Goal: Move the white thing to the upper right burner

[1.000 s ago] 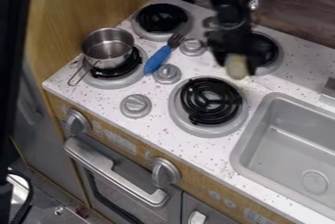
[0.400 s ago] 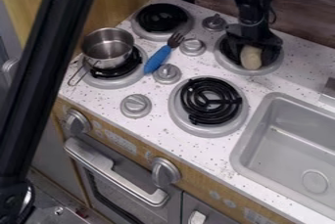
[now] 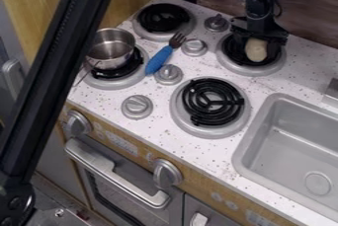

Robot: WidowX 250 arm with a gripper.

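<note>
Plainly pale, smooth, rounded thing (image 3: pixel 256 50).

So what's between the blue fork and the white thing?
In the camera view: a grey knob, a strip of speckled counter, then the left side of the upper right burner.

4 burners (image 3: pixel 232 50) left of the sink (image 3: pixel 300 141); pot (image 3: pixel 111 51) on 1.

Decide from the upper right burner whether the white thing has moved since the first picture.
Yes: the white thing moved up the picture and right, from the lower-left rim of the burner to over its coil.
</note>
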